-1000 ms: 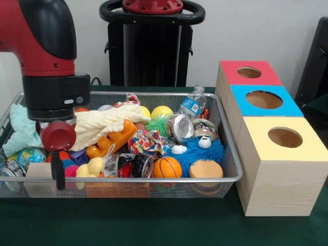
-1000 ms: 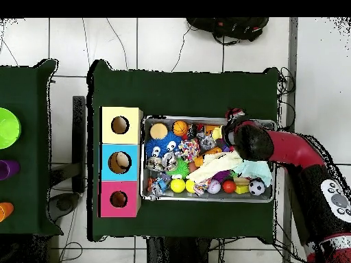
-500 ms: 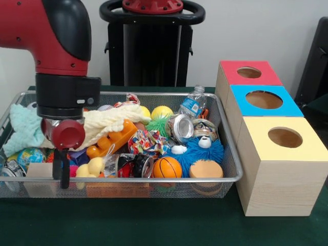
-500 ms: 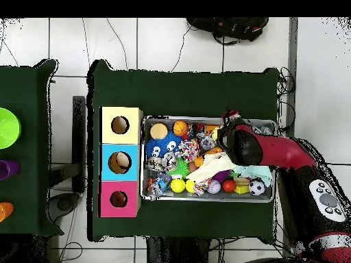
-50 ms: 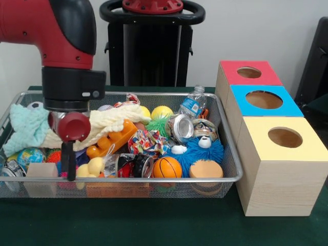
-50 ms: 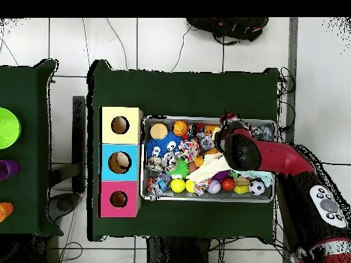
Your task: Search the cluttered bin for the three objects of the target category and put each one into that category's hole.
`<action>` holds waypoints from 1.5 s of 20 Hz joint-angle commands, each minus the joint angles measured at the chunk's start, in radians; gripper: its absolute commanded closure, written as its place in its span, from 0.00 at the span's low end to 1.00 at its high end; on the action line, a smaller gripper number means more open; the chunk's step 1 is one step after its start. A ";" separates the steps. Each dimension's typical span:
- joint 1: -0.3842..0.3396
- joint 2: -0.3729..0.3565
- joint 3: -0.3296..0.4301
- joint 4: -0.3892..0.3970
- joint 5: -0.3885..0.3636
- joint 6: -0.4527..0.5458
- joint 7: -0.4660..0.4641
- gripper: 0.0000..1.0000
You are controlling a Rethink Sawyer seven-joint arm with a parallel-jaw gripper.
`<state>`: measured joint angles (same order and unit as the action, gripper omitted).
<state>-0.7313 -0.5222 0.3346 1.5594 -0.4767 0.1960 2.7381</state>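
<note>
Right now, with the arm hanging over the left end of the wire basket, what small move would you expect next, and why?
Probably a short move up and toward the back of the basket. The gripper hangs low over the clutter at the basket's left front, beside a small yellow ball and a wooden block, but nothing shows it holding anything. The three holes in the boxes lie at the far right, so a carry seems premature.

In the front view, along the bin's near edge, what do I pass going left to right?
Wooden block → pale yellow duck → basketball → tan foam disc → yellow-topped box.
</note>
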 commanded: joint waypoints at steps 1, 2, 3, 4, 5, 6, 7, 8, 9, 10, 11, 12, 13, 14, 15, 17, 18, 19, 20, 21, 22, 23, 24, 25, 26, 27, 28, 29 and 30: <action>-0.054 -0.161 0.128 0.204 0.159 0.211 0.007 0.00; -0.055 -0.176 0.133 0.209 0.180 0.226 0.005 0.00; -0.056 -0.177 0.136 0.208 0.196 0.236 0.001 0.00; -0.059 -0.183 0.141 0.213 0.207 0.239 -0.001 0.00; -0.063 -0.187 0.145 0.216 0.219 0.245 -0.009 0.00; -0.066 -0.190 0.147 0.220 0.226 0.246 -0.015 0.00; -0.063 -0.186 0.142 0.220 0.228 0.241 -0.018 0.00; -0.061 -0.183 0.137 0.219 0.230 0.235 -0.021 0.00; -0.054 -0.177 0.130 0.216 0.228 0.228 -0.023 0.00; -0.050 -0.166 0.122 0.211 0.224 0.216 -0.024 0.00; -0.040 -0.157 0.112 0.200 0.222 0.210 -0.023 0.00; -0.034 -0.146 0.103 0.195 0.217 0.198 -0.022 0.00; -0.029 -0.137 0.097 0.188 0.213 0.187 -0.023 0.00; -0.026 -0.127 0.093 0.184 0.208 0.177 -0.022 0.00; -0.020 -0.117 0.090 0.180 0.205 0.167 -0.020 0.00; 0.011 -0.065 0.071 0.154 0.189 0.136 -0.007 0.00; 0.042 -0.009 0.052 0.127 0.174 0.076 0.018 0.00; 0.068 0.042 0.037 0.097 0.164 0.024 0.036 0.00; 0.086 0.076 0.023 0.068 0.156 -0.005 0.042 0.00; 0.100 0.102 0.008 0.043 0.151 -0.026 0.045 0.00; 0.117 0.117 -0.010 0.026 0.150 -0.038 0.050 0.00; 0.136 0.123 -0.031 0.015 0.152 -0.044 0.057 0.00; 0.149 0.129 -0.044 0.009 0.155 -0.047 0.058 0.00; 0.162 0.133 -0.055 0.005 0.160 -0.051 0.056 0.00; 0.174 0.137 -0.067 0.002 0.166 -0.055 0.055 0.00; 0.181 0.144 -0.073 -0.001 0.165 -0.059 0.049 0.00; 0.188 0.150 -0.079 -0.004 0.165 -0.063 0.042 0.00; 0.190 0.159 -0.082 -0.004 0.164 -0.070 0.035 0.00; 0.195 0.167 -0.089 -0.006 0.160 -0.079 0.029 0.00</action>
<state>-0.5605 -0.4529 0.3120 1.5986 -0.2898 0.1548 2.7381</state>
